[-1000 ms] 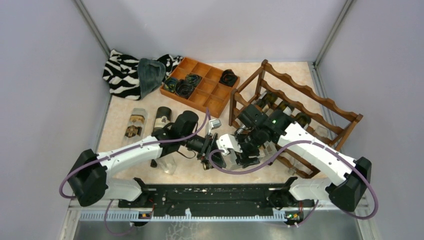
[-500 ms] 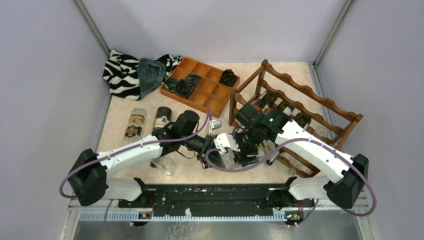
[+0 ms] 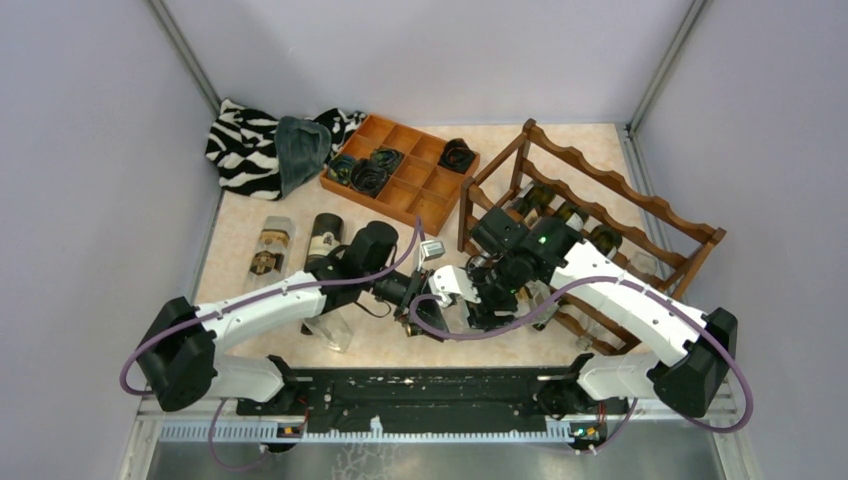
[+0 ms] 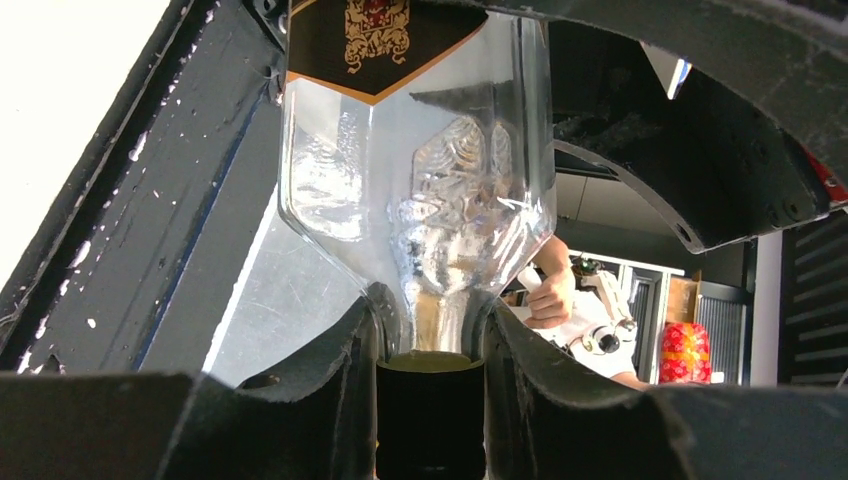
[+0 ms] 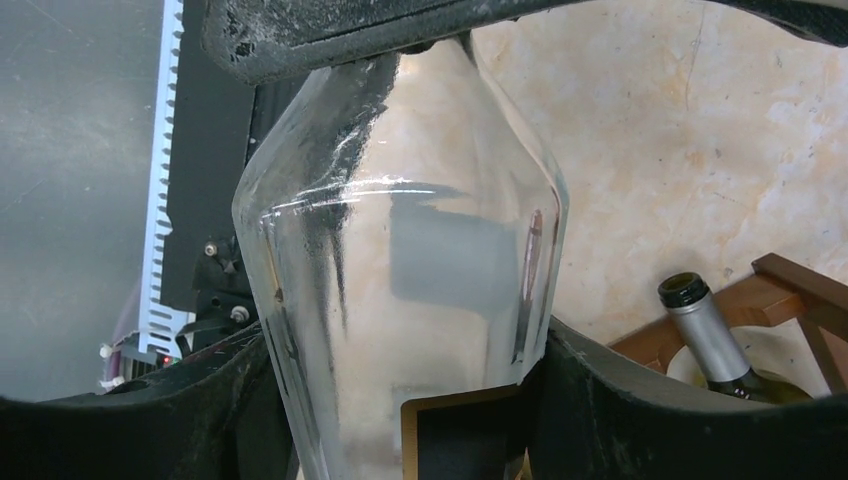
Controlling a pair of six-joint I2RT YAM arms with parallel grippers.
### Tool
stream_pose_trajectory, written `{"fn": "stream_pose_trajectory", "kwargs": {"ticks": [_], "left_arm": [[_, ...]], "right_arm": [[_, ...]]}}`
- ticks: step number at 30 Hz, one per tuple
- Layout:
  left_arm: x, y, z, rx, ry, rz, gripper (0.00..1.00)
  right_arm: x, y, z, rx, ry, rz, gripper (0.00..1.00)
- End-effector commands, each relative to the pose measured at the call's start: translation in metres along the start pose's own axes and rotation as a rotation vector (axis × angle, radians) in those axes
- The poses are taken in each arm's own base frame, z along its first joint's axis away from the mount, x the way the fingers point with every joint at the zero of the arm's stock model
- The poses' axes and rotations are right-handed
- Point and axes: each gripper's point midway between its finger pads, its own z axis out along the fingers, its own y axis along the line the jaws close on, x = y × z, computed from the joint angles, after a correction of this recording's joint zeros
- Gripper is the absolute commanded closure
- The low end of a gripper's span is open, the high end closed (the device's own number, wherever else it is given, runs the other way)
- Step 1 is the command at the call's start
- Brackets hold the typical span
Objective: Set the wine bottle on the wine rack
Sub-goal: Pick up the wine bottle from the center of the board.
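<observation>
I hold the clear, black-labelled wine bottle [image 4: 420,180] crosswise, neck leftward: left gripper [image 4: 430,340] pinching neck, right gripper [image 5: 410,400] clamping body.

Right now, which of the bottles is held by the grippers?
The clear bottle with the black-and-gold label, between the arms: left gripper clamps its neck, right gripper its body. The others lie on the table or sit in the wine rack.
</observation>
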Motion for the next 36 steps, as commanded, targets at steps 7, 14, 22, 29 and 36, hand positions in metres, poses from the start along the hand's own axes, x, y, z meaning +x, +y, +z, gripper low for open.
{"fn": "stream_pose_trajectory", "kwargs": {"ticks": [7,14,22,29,36], "left_arm": [[-0.001,-0.04,-0.007,0.148,-0.027,0.147,1.0],[-0.001,-0.044,-0.009,0.162,-0.053,0.16,1.0],[-0.012,-0.047,-0.017,0.145,-0.15,0.18,1.0],[-0.027,-0.046,-0.034,0.111,-0.247,0.168,1.0],[-0.043,-0.04,-0.055,0.085,-0.352,0.155,1.0]], "right_arm": [[-0.051,-0.02,-0.038,0.127,-0.195,-0.044,0.02],[-0.057,-0.015,-0.061,0.144,-0.256,-0.054,0.02],[-0.091,-0.007,-0.149,0.27,-0.471,-0.062,0.02],[-0.091,-0.045,-0.204,0.517,-0.552,0.077,0.01],[-0.066,-0.079,-0.21,0.656,-0.483,0.207,0.02]]}}
